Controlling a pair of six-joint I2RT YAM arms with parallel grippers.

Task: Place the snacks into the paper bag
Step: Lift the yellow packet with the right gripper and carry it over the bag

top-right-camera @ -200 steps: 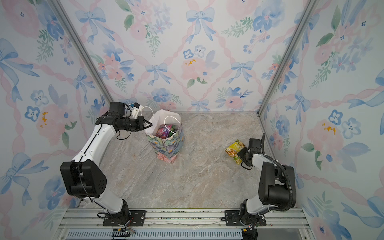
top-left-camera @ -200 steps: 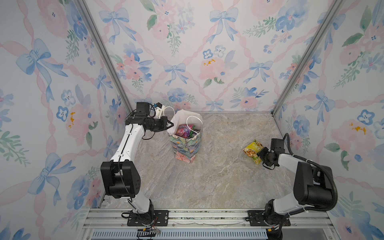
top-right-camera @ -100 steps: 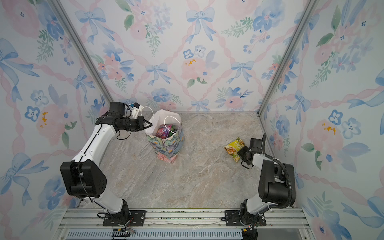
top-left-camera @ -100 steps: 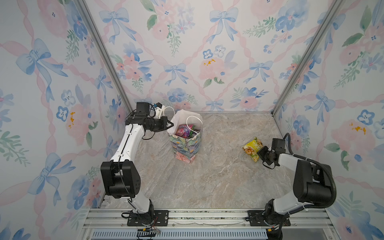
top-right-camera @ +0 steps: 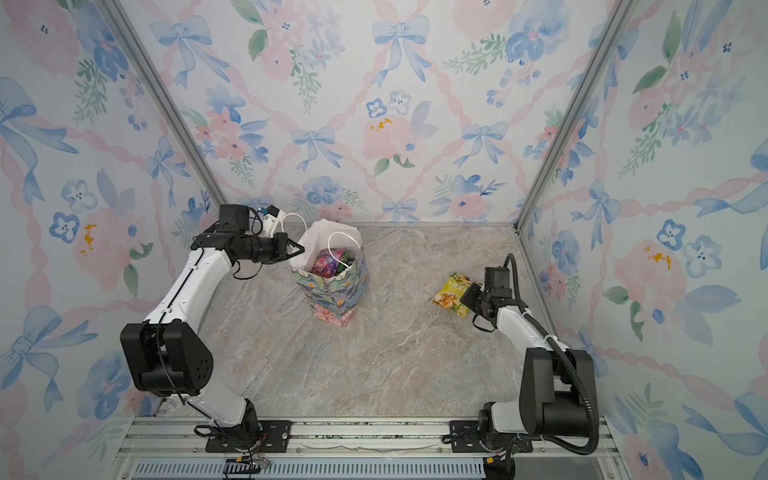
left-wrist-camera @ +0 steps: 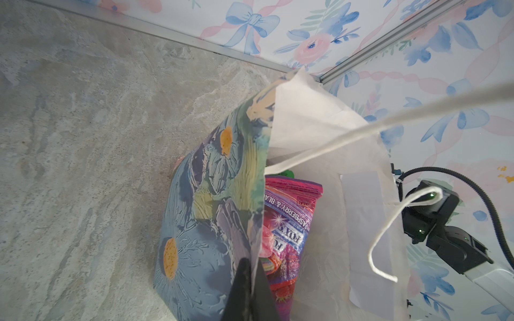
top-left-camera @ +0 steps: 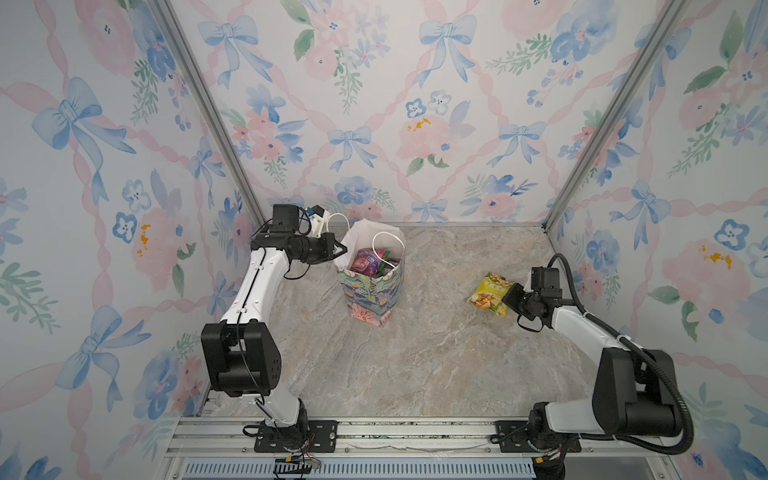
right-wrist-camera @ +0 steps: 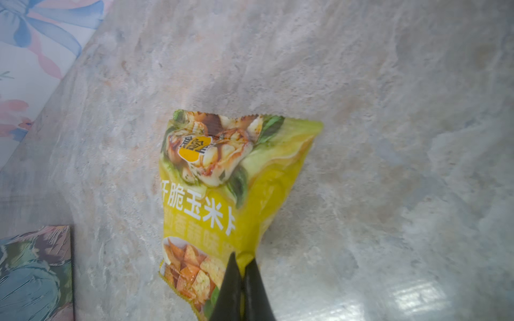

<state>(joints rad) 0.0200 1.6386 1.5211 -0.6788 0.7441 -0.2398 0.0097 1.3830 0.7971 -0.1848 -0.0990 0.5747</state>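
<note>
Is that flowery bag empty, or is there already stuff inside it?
Partly filled: the bag stands open and colourful snack packets show inside it, a purple packet on top. A yellow packet is outside it.

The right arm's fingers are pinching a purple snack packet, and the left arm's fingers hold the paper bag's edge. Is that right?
Not quite. The snack packet is yellow, not purple; the right wrist view shows the right fingers shut on its edge. The rest holds: the left fingers pinch the edge of the paper bag, seen in the left wrist view.
</note>
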